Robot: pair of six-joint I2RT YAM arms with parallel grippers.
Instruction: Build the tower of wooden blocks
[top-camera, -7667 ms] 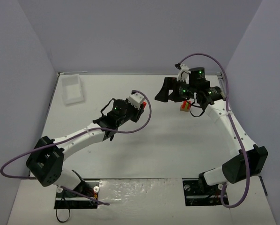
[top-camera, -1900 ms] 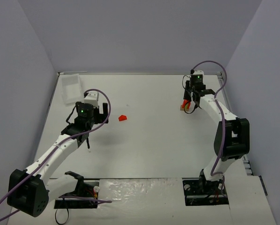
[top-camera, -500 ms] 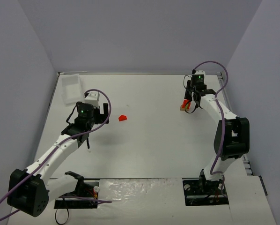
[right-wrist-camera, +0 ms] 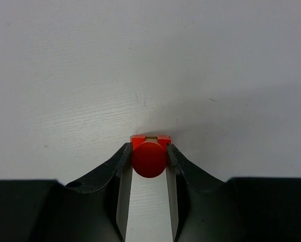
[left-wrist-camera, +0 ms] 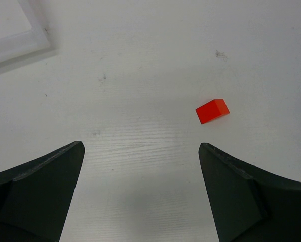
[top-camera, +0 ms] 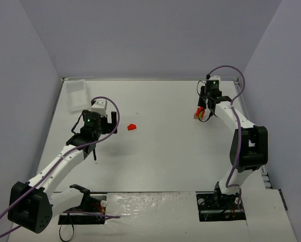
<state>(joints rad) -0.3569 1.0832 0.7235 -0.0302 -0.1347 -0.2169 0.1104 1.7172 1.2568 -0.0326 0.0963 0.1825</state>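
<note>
Wood block tower (top-camera: 198,114) stands at the far right of the table (top-camera: 180,151), its round red piece (right-wrist-camera: 149,160) clamped between the fingers (right-wrist-camera: 121,166) of the right gripper (right-wrist-camera: 148,151); the left gripper (left-wrist-camera: 141,151) hangs wide open and empty over the table, a loose red block (left-wrist-camera: 212,111) just ahead, a white tray (left-wrist-camera: 19,40) farther left

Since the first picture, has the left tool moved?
Yes. The left tool moved left, away from mid-table and toward the tray in the top view.
</note>
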